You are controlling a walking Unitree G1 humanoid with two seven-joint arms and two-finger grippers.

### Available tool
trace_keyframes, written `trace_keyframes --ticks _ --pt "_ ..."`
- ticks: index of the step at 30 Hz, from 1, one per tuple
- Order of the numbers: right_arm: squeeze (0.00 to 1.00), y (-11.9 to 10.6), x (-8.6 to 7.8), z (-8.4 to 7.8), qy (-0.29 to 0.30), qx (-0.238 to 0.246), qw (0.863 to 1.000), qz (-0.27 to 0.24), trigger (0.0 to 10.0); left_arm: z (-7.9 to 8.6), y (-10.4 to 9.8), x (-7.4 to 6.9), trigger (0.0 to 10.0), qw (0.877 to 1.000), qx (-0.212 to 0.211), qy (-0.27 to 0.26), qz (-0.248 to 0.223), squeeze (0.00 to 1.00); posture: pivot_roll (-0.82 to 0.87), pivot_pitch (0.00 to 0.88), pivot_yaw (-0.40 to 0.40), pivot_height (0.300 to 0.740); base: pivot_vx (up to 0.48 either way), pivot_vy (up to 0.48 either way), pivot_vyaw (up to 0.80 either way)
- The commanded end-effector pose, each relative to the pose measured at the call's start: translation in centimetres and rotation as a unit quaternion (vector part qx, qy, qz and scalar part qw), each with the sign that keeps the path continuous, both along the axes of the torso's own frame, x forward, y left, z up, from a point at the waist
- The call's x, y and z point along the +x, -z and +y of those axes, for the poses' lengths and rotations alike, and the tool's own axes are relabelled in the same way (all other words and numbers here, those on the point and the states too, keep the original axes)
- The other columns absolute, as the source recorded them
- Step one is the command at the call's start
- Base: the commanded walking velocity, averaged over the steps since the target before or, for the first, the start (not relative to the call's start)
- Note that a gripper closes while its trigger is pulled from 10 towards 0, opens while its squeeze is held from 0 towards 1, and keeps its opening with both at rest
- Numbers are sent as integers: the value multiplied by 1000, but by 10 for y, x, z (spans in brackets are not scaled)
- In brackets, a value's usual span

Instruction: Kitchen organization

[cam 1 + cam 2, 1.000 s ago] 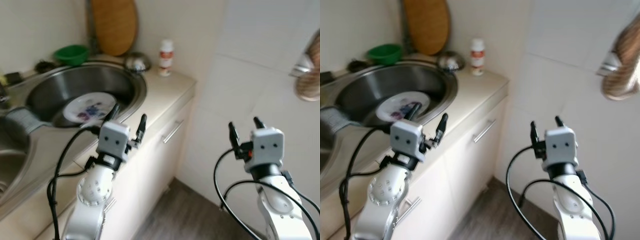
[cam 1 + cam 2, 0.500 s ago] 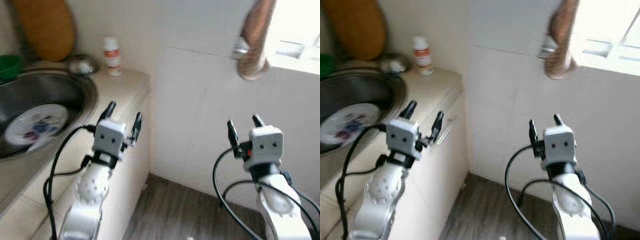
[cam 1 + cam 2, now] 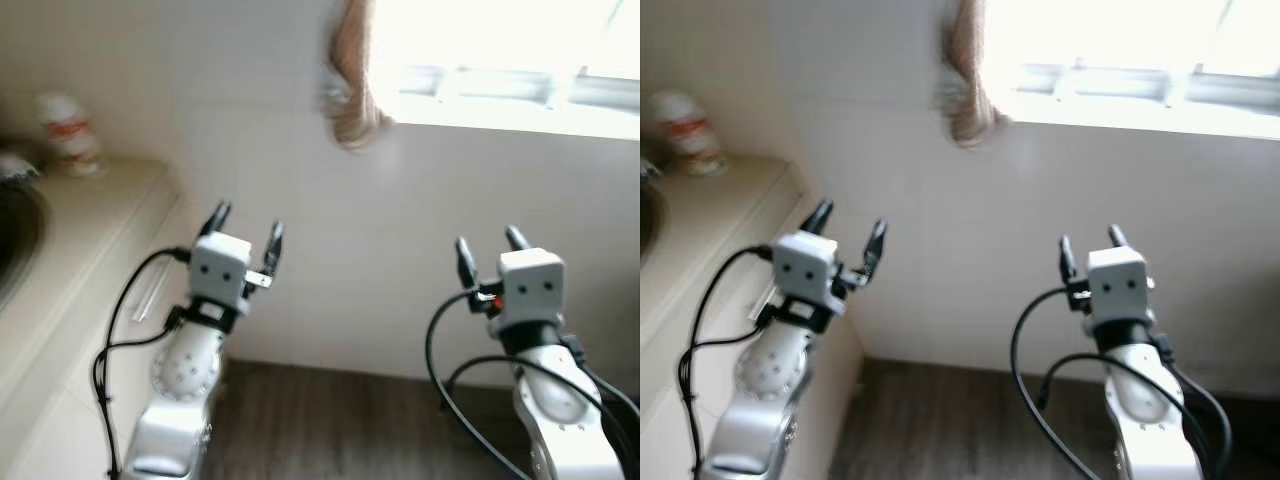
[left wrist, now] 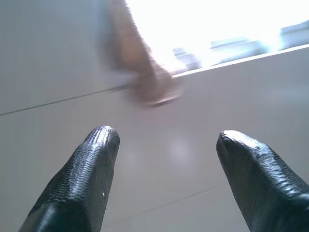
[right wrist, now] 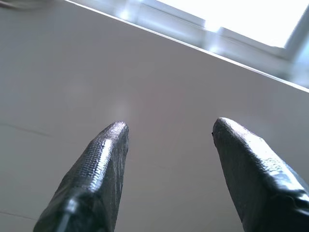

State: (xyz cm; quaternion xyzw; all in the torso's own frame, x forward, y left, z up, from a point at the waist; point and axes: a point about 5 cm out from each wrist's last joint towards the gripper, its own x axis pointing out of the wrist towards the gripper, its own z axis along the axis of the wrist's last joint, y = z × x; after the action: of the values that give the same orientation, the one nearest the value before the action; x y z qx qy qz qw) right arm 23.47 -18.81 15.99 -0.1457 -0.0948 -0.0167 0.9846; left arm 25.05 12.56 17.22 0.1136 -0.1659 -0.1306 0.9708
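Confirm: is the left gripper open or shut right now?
Open. The left gripper has its fingers spread wide, nothing between them.

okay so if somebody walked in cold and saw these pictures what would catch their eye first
Probably the bright window at the top right, glowing over a plain white tiled wall, with a brownish object, too blurred to identify, hanging beside its left edge. Next, the two raised grippers, the left gripper and the right gripper, both open and empty. At far left sits a beige counter with a small white bottle against the wall.
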Motion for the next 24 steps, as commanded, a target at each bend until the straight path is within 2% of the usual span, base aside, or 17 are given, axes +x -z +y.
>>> trace_keyframes --ticks 1,3,13,20,24 --pt "0 -4 -1 2 -1 -7 1000 -9 10000 4 -2 -1 10000 1000 4 -2 -6 0 -28 0 -9 740 0 -480 -781" --pt "0 -3 -2 1 0 -10 1000 -8 10000 4 -1 -1 10000 1000 4 -3 -4 0 -27 0 -10 740 0 -480 -775" --pt "0 -1 -1 2 -2 -23 1000 -3 10000 5 -1 0 10000 1000 5 -4 -4 0 -24 0 -13 740 0 -480 0" --pt "0 -1 -1 4 -4 -24 1000 -2 10000 5 -1 1 10000 1000 9 -2 -3 0 -20 0 -11 740 0 -305 0" --pt "0 1 0 3 -1 -25 1000 2 10000 7 -1 2 10000 1000 6 -4 -2 0 -19 0 -12 740 0 0 0"
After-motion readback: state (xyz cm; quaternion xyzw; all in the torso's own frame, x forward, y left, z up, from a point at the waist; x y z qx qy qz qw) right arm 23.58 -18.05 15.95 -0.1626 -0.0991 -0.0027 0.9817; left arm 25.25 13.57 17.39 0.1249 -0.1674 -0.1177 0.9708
